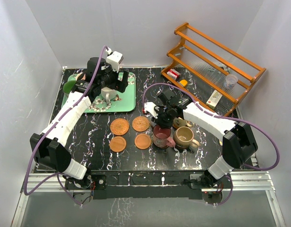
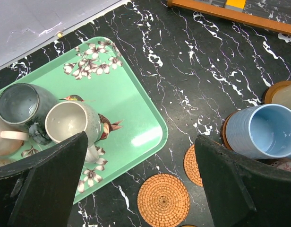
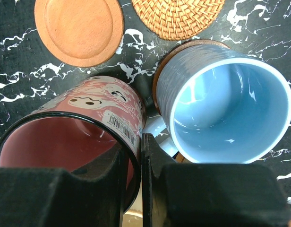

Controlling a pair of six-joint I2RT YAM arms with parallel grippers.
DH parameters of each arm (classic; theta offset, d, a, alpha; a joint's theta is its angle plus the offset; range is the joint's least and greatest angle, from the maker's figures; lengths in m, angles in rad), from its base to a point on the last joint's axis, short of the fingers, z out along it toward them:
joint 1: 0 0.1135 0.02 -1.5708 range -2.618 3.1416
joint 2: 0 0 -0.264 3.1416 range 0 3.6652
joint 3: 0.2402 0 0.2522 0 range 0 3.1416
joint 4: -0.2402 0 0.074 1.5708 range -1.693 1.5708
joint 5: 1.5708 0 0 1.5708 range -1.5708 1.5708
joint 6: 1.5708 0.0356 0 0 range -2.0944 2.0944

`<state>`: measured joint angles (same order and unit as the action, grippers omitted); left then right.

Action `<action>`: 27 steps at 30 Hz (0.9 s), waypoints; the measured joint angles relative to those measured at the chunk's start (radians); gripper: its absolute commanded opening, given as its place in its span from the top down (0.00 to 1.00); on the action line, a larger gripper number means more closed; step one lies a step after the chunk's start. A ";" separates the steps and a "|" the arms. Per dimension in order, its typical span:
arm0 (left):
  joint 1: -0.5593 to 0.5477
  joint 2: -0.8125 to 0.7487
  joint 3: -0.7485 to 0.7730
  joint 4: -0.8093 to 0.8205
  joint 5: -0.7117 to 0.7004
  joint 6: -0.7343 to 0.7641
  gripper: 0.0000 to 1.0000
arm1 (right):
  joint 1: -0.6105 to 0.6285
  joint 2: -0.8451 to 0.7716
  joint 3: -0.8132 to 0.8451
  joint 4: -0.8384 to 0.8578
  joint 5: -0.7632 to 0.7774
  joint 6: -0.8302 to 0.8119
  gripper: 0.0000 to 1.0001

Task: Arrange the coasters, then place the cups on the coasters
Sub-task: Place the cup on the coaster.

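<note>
The table (image 1: 192, 158) I work at is black with white marble veining. At its far left lies a mint-green tray (image 1: 130, 101) printed with white blossoms and a small bird. In the far right corner stands an orange wooden rack (image 1: 216, 52) with a small clear glass cup (image 1: 230, 81) on its ribbed shelf, and along its lower edge I see a red-and-white box (image 1: 173, 74), a small yellow piece (image 1: 183, 82) and a white packet (image 1: 213, 98).
</note>
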<state>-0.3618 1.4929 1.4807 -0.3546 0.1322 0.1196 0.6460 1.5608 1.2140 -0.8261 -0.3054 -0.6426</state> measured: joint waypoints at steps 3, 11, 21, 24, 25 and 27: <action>0.000 0.000 -0.004 0.002 0.002 0.000 0.05 | -0.002 0.000 -0.002 -0.008 -0.003 -0.003 1.00; 0.001 0.000 -0.005 0.003 0.008 0.000 0.04 | -0.007 0.000 -0.002 -0.011 -0.011 -0.009 1.00; 0.005 0.000 -0.009 0.003 0.011 0.000 0.04 | -0.015 0.000 -0.002 -0.017 -0.011 -0.011 1.00; 0.005 0.000 -0.009 0.003 0.014 0.000 0.04 | -0.018 0.000 -0.002 -0.022 -0.011 -0.011 1.00; 0.006 0.000 -0.009 0.003 0.014 0.000 0.04 | -0.018 0.000 -0.002 -0.024 -0.011 -0.011 1.00; 0.006 0.000 -0.009 0.003 0.015 0.000 0.03 | -0.019 0.000 -0.002 -0.030 -0.011 -0.012 1.00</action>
<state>-0.3561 1.4929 1.4719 -0.3515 0.1471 0.1192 0.6273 1.5612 1.2125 -0.8562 -0.3161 -0.6544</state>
